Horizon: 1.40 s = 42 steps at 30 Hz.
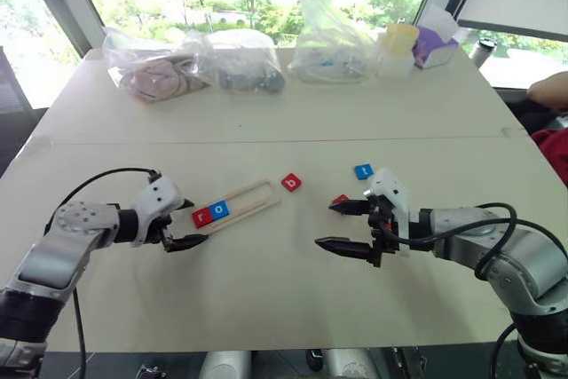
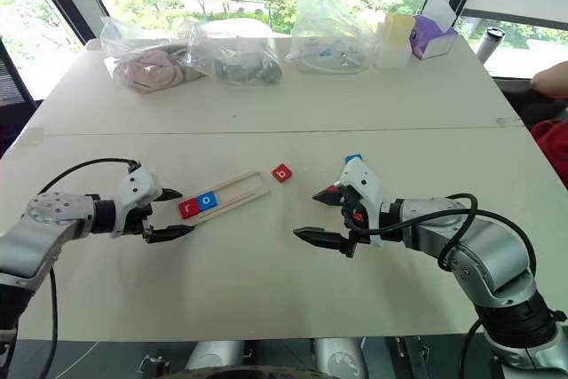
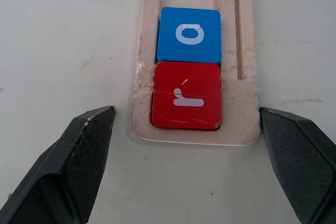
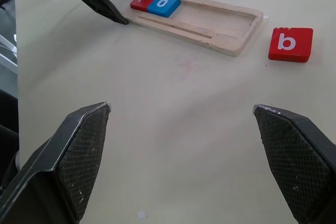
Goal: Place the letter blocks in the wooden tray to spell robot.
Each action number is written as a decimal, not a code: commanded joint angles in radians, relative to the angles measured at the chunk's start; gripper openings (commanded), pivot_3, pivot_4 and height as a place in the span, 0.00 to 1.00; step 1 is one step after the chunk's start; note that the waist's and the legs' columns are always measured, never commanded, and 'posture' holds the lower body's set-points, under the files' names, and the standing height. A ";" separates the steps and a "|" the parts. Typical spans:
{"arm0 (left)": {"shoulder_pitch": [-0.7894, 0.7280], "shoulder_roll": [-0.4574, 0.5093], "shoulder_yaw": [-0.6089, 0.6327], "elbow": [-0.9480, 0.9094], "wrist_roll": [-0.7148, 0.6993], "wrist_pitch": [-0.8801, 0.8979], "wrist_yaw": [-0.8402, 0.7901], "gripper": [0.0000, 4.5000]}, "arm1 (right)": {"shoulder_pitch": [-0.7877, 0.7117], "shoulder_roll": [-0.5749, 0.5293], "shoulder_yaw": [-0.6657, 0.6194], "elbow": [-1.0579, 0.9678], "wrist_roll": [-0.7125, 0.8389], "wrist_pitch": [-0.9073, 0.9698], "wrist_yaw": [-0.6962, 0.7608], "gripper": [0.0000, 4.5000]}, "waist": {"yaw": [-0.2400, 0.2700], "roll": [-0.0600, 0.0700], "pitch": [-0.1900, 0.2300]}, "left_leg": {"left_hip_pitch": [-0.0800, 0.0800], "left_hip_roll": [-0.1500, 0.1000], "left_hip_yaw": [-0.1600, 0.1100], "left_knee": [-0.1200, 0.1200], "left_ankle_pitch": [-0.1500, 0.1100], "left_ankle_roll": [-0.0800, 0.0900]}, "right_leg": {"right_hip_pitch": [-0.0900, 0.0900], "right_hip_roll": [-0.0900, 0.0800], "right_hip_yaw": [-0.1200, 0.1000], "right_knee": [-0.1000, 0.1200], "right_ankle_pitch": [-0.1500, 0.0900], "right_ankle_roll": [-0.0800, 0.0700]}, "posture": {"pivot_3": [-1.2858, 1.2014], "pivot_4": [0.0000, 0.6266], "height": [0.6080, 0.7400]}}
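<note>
Wooden tray (image 1: 253, 196): centre-left of the head view, lying diagonally; red r block (image 1: 201, 216) and blue o block (image 1: 219, 209) fill its lower-left end. Red b block (image 1: 291, 183): just beyond its upper-right end. Blue t block (image 1: 363, 171): centre-right. Left gripper (image 1: 180, 223): fingers wide, straddling the tray's end, empty. Right gripper (image 1: 337, 225): wide, empty.

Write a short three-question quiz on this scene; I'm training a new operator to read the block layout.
1. True or false: the red r block and blue o block sit side by side in the wooden tray.
2. Which block lies just off the tray's empty end? A) blue t B) red b C) red o
3. Fill in: the left tool has its jaws ____ around the tray's filled end.

Key: 1 true. 2 B, the red b block. 3 open, holding nothing.
</note>
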 commanded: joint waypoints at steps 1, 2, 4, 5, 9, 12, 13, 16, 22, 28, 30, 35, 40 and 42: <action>0.022 -0.011 -0.064 0.033 0.047 -0.019 -0.025 1.00 | 0.004 0.007 -0.012 -0.042 0.003 -0.016 -0.012 0.99 | -0.001 0.002 -0.002 | 0.000 0.000 0.000 0.000 0.000 0.000 | 0.000 0.000 0.000 0.000 0.000 0.000 | 0.52 0.24 1.00; 0.028 -0.012 -0.070 0.036 0.052 -0.024 -0.031 0.94 | 0.007 0.006 -0.014 -0.043 0.003 -0.016 -0.014 1.00 | -0.001 0.003 -0.002 | 0.000 0.000 0.000 0.000 0.000 0.000 | 0.000 0.000 0.000 0.000 0.000 0.000 | 0.52 0.24 1.00; 0.041 -0.008 -0.078 0.042 0.067 -0.041 -0.041 0.81 | 0.011 0.003 -0.019 -0.043 0.002 -0.015 -0.016 1.00 | -0.003 0.005 -0.004 | 0.001 0.000 0.000 0.000 0.000 0.000 | 0.000 0.000 0.000 0.000 0.000 0.000 | 0.52 0.24 1.00; 0.044 -0.012 -0.075 0.044 0.067 -0.042 -0.040 0.73 | 0.012 0.001 -0.021 -0.042 0.002 -0.015 -0.017 1.00 | -0.003 0.006 -0.005 | 0.001 0.000 0.000 0.000 0.000 0.000 | 0.000 0.000 0.000 0.000 0.000 0.001 | 0.52 0.24 1.00; 0.041 -0.023 -0.059 0.047 0.066 -0.052 -0.031 0.69 | 0.013 -0.004 -0.021 -0.034 -0.002 -0.020 -0.016 1.00 | -0.003 0.009 -0.008 | 0.001 0.000 0.000 0.000 0.000 0.000 | 0.001 0.000 0.000 0.000 0.000 0.001 | 0.52 0.24 1.00; 0.019 -0.019 -0.051 0.043 0.059 -0.079 -0.057 0.69 | 0.012 -0.006 -0.020 -0.022 -0.009 -0.026 -0.011 1.00 | -0.003 0.009 -0.008 | 0.001 0.000 0.000 0.000 0.000 0.000 | 0.001 0.000 0.000 0.000 0.000 0.001 | 0.52 0.24 1.00; 0.008 -0.013 -0.054 0.041 0.057 -0.091 -0.076 0.69 | 0.011 -0.008 -0.021 -0.017 -0.012 -0.029 -0.008 1.00 | -0.003 0.009 -0.008 | 0.001 0.000 0.000 0.000 0.000 0.000 | 0.001 0.000 0.000 0.000 0.000 0.001 | 0.52 0.24 1.00; -0.042 0.019 -0.067 0.013 0.030 -0.132 -0.187 0.69 | 0.009 -0.025 -0.031 0.011 -0.027 -0.042 0.007 1.00 | -0.003 0.009 -0.008 | 0.000 0.000 0.001 0.001 0.000 0.000 | 0.001 0.001 0.000 0.000 0.000 0.001 | 0.52 0.24 1.00; -0.132 0.042 -0.173 0.093 0.115 -0.268 -0.330 0.69 | 0.008 -0.031 -0.030 0.040 -0.051 -0.069 0.017 1.00 | -0.004 0.008 -0.007 | -0.001 0.000 0.001 0.002 0.000 0.000 | 0.000 0.001 0.000 0.000 0.000 0.001 | 0.52 0.24 1.00; -0.281 -0.079 -0.232 0.300 0.190 -0.350 -0.316 0.69 | 0.027 0.004 -0.031 0.007 -0.051 -0.059 -0.029 1.00 | 0.005 0.009 -0.008 | -0.001 -0.002 0.000 0.007 0.000 0.000 | 0.001 0.003 0.000 0.002 0.000 0.001 | 0.52 0.24 1.00; -0.295 -0.099 -0.231 0.334 0.202 -0.378 -0.320 0.81 | 0.031 0.013 -0.031 -0.003 -0.050 -0.055 -0.043 1.00 | 0.004 0.009 -0.008 | -0.001 -0.002 0.000 0.009 0.000 0.001 | 0.002 0.002 0.000 0.002 0.001 0.002 | 0.52 0.24 1.00; -0.303 -0.119 -0.233 0.379 0.207 -0.412 -0.344 0.99 | 0.027 0.027 -0.022 -0.019 -0.047 -0.045 -0.064 1.00 | 0.002 0.009 -0.008 | -0.001 -0.001 0.001 0.011 0.000 0.001 | 0.004 0.002 0.001 0.002 0.001 0.004 | 0.52 0.24 1.00; -0.295 -0.110 -0.220 0.372 0.230 -0.454 -0.318 0.99 | -0.025 0.074 0.014 0.006 -0.074 -0.032 -0.114 1.00 | 0.000 0.010 -0.009 | 0.000 -0.001 0.001 0.011 0.000 0.001 | 0.004 0.001 0.001 0.002 0.002 0.004 | 0.52 0.24 1.00; -0.280 -0.080 -0.197 0.316 0.212 -0.421 -0.329 0.99 | -0.090 0.120 0.064 0.045 -0.122 0.007 -0.187 1.00 | -0.005 0.010 -0.009 | 0.000 -0.001 0.001 0.011 0.000 0.001 | 0.004 0.001 0.001 0.003 0.002 0.004 | 0.52 0.24 1.00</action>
